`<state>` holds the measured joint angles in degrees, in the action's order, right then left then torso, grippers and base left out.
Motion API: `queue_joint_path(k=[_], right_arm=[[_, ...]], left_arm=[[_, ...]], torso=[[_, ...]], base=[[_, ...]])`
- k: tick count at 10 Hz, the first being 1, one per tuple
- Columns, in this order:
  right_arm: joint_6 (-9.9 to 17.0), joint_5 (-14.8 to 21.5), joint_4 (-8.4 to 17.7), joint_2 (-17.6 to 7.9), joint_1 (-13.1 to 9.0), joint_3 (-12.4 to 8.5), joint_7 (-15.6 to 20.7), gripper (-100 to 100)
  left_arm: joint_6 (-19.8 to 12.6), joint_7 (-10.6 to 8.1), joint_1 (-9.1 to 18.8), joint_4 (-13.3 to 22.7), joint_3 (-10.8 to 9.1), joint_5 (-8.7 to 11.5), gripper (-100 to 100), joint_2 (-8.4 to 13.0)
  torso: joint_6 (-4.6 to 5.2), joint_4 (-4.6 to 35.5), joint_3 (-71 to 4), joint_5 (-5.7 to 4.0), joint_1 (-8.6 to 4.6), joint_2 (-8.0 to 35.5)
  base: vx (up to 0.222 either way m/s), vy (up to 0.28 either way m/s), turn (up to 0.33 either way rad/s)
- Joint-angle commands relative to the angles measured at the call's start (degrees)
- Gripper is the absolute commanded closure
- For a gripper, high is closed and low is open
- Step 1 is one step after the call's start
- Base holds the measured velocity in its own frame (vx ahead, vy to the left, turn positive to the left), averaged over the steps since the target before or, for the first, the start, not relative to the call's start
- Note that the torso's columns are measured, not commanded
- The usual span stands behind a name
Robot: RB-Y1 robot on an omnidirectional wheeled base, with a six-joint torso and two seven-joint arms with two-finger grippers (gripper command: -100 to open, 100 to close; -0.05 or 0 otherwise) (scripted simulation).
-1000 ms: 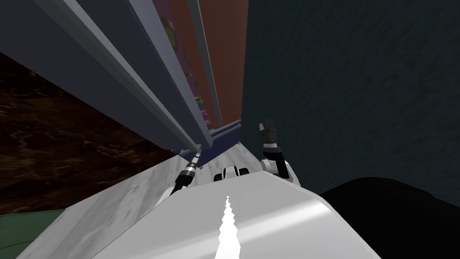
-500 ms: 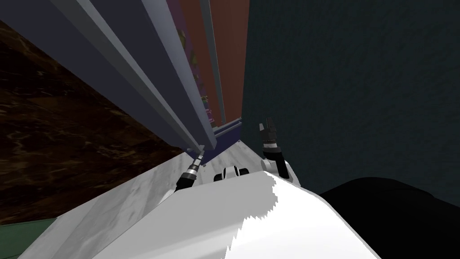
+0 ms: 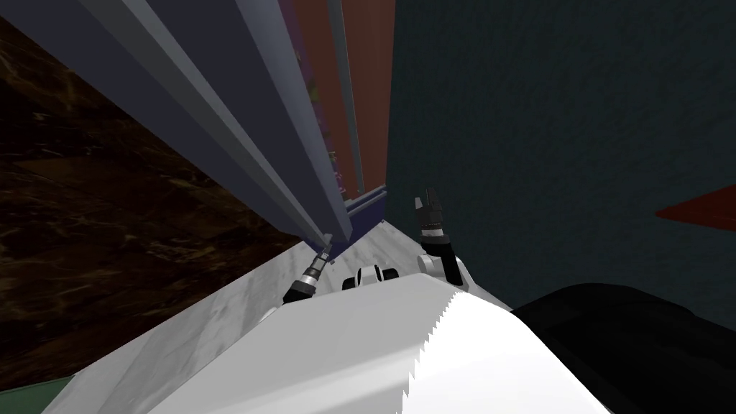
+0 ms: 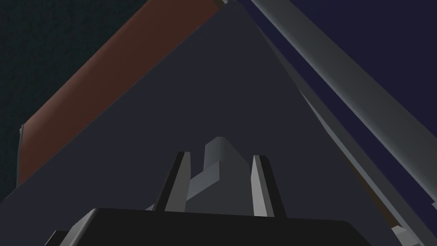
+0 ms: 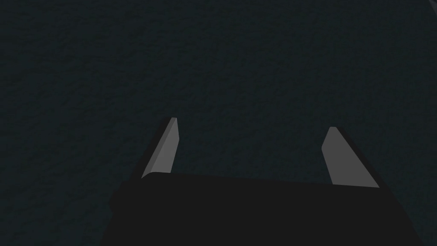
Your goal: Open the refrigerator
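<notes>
From the head view, the refrigerator door (image 3: pixel 215 108), a tall dark grey slab, stood just ahead and to the robot's left. It was swung a little way off the cabinet, so that a narrow gap showed small coloured items on the shelves (image 3: pixel 316 93) and a reddish-brown panel (image 3: pixel 370 93) beyond. A lighter grey handle (image 3: pixel 289 205) ran the length of the door, and the left gripper (image 3: pixel 327 243) was at its lower end, the forearm reaching up from the pale marbled floor (image 3: pixel 215 323). The right gripper (image 3: pixel 430 203) was held up on the other side, apart from the door, near a dark teal wall (image 3: pixel 560 144)

From the left wrist view, the left gripper (image 4: pixel 219 156) was clenched on the handle (image 4: pixel 225 147): the grey bar sat between the two fingers (image 4: pixel 176 183), which pressed close at its sides. The door's flat dark face (image 4: pixel 192 106) lay right behind it, with the reddish-brown panel (image 4: pixel 106 77) along one edge

From the right wrist view, the right gripper (image 5: pixel 252 124) was released, its two fingers (image 5: pixel 164 149) spread wide with nothing between them
</notes>
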<state>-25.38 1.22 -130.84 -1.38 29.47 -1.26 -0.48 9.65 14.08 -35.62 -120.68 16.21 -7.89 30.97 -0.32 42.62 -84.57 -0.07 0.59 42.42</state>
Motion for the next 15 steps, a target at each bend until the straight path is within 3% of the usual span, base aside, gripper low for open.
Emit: queue_joint_path(k=[1, 4, 5, 7, 9, 12, 15], right_arm=[[0.0, 0.0, 0.0, 0.0, 0.0, 0.0, 0.0, 0], [0.0, 0.0, 0.0, 0.0, 0.0, 0.0, 0.0, 0], [0.0, 0.0, 0.0, 0.0, 0.0, 0.0, 0.0, 0], [0.0, 0.0, 0.0, 0.0, 0.0, 0.0, 0.0, 0], [0.0, 0.0, 0.0, 0.0, 0.0, 0.0, 0.0, 0], [0.0, 0.0, 0.0, 0.0, 0.0, 0.0, 0.0, 0], [0.0, 0.0, 0.0, 0.0, 0.0, 0.0, 0.0, 0]], left_arm=[[1.5, 0.0, 0.1, -0.6, 0.51, -0.1, 100, 1.4], [3.9, -0.11, -0.7, -1.8, 2.75, -0.2, 100, 4.3], [2.8, 0.1, -1.7, -2.1, 3.23, -0.4, -100, 4.1], [1.7, 0.2, -3.5, -5.3, 3.15, -0.3, -100, 5.3], [0.7, 0.31, -5.2, -8.5, 3.06, -0.2, -100, 6.6], [-1.0, 0.46, -7.8, -13.2, 2.93, -0.1, -100, 8.5], [-1.5, 0.51, -8.7, -15.0, 2.89, -0.1, -100, 9.1]], torso=[[-0.04, 0.0, -0.1, -0.07, -0.09, -0.2], [0.1, 0.0, -0.2, -0.03, -0.06, -0.3], [0.09, 0.0, -0.1, -0.01, -0.02, -0.2], [0.26, -0.4, -0.3, -0.14, -1.19, -0.6], [0.63, -0.3, -0.3, -0.12, -1.14, -0.6], [0.28, 0.2, -0.1, -0.26, -0.59, 0.1], [0.27, 0.4, -0.1, -0.45, -0.82, 0.4]], base=[[-0.08, 0.175, -0.076], [-0.131, 0.25, -0.149], [-0.053, 0.13, -0.009], [0.067, -0.029, 0.095], [0.053, -0.037, 0.045], [0.044, -0.019, 0.038], [0.02, 0.002, 0.024]])
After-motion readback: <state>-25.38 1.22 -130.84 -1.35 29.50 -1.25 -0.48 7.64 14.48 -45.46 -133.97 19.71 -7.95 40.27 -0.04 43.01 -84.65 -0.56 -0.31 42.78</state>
